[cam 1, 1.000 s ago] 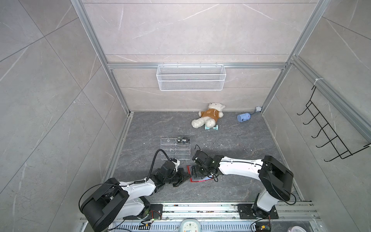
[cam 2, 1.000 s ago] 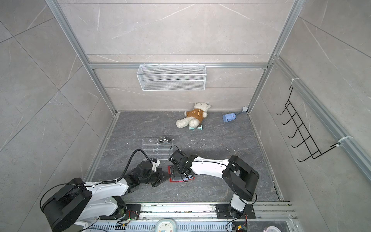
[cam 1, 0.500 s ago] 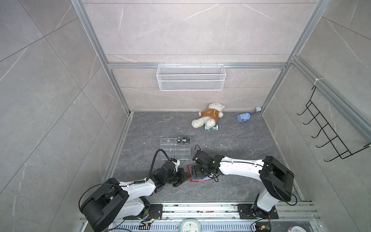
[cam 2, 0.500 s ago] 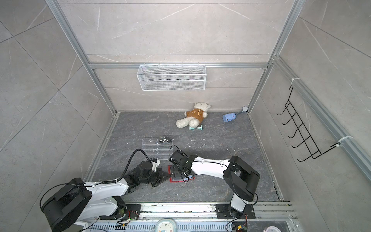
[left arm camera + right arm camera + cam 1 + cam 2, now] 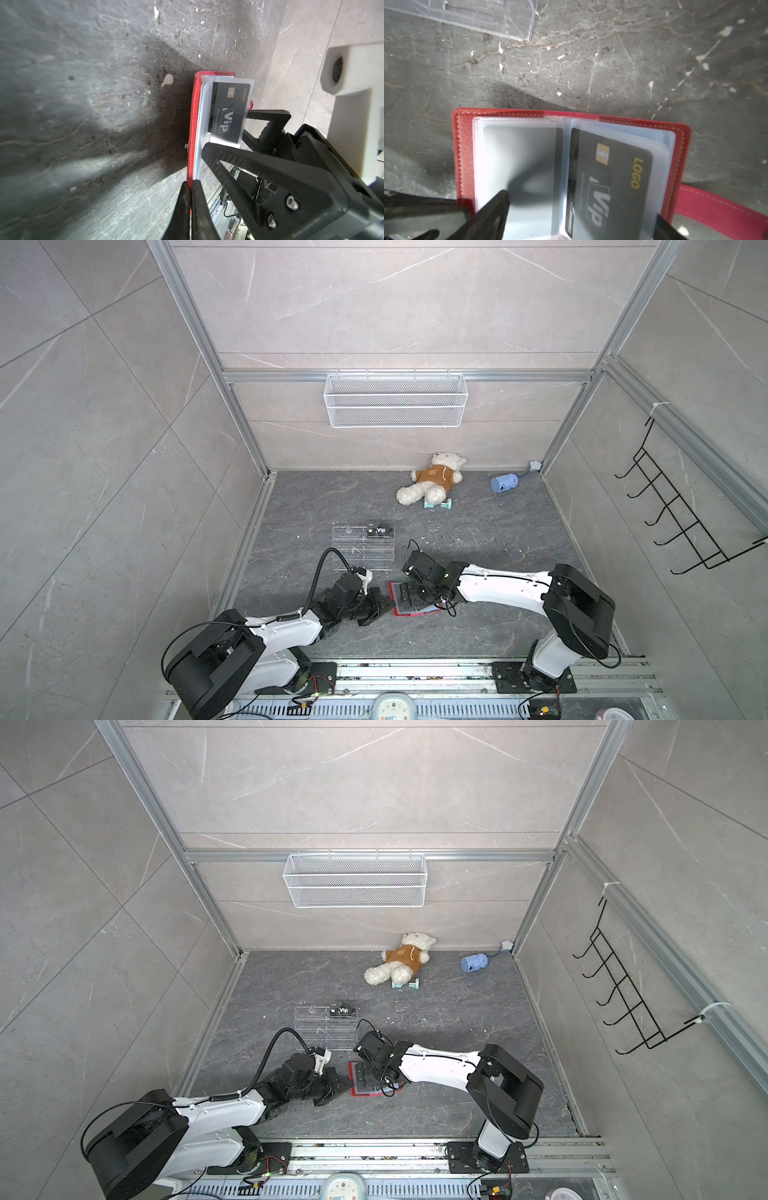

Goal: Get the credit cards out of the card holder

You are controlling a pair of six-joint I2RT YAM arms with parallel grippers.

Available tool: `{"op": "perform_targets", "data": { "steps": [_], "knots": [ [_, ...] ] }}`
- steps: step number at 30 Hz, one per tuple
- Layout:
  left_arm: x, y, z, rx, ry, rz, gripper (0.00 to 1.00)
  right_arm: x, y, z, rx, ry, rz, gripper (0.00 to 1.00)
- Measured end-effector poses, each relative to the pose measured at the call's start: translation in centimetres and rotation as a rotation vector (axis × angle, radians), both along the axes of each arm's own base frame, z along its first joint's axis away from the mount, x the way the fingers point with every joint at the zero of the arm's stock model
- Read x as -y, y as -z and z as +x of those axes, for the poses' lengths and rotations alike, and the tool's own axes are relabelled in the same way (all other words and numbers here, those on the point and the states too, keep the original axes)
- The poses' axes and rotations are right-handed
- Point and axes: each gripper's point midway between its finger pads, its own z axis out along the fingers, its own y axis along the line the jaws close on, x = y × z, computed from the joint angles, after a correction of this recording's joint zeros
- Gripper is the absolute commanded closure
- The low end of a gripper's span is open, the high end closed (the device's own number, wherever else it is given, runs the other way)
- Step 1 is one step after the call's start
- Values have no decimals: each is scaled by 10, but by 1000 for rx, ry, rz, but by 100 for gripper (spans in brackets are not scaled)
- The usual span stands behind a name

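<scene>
The cell has a dark grey stone-pattern floor (image 5: 478, 539) enclosed by pale tiled walls, with one white wire basket (image 5: 395, 406) on the back wall. Against the earlier frames, the top views show the right arm shifted slightly to the right, but no displacement of the left arm, the card holder or the rack; any change in jaw gap is too small to resolve there. From left to right: one clear acrylic rack (image 5: 361, 551) stands on the floor and carries one credit card (image 5: 380, 531) with white "Vip" lettering at its far edge. The left gripper (image 5: 190, 185) lies low, jaws pressed together on the red cover edge of the card holder (image 5: 465, 149). The one card holder lies open and flat between the two grippers, just in front of the rack, with its snap tab (image 5: 716, 207) on the floor. Two dark cards sit in its clear sleeves: a Vip card (image 5: 608, 187) in one, and a plain dark card (image 5: 525, 162), blurred by glare, in the facing one. The right gripper (image 5: 580, 205) hangs over the open sleeves, jaws wide apart, one finger over each page, gripping nothing. Further right, towards the back wall, lie one teddy bear (image 5: 432, 483), one teal dumbbell (image 5: 438, 504) and one blue cylinder (image 5: 503, 483). One black hook rack (image 5: 681, 514) hangs on the right wall.
</scene>
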Motion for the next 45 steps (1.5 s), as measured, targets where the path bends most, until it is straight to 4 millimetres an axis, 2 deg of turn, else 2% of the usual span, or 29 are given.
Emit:
{"op": "perform_targets", "data": {
  "steps": [13,29,35,36,41,45],
  "knots": [
    [-3,5,-3,-4,8,26,100,8,0,-1,-15,24,38,13],
    [-7,11,-3,-3,7,57,100,9,-2,-1,-36,53,105,17],
    [-10,15,-5,-7,12,80,100,10,-9,-1,-33,62,133,18],
    [-11,16,-6,-10,12,85,98,12,-10,-1,-31,66,136,18],
    [-14,21,-8,-20,20,113,73,24,-15,0,-24,98,152,18],
    [-19,21,-9,-22,13,141,57,32,-22,0,-15,118,173,18]
  ]
}}
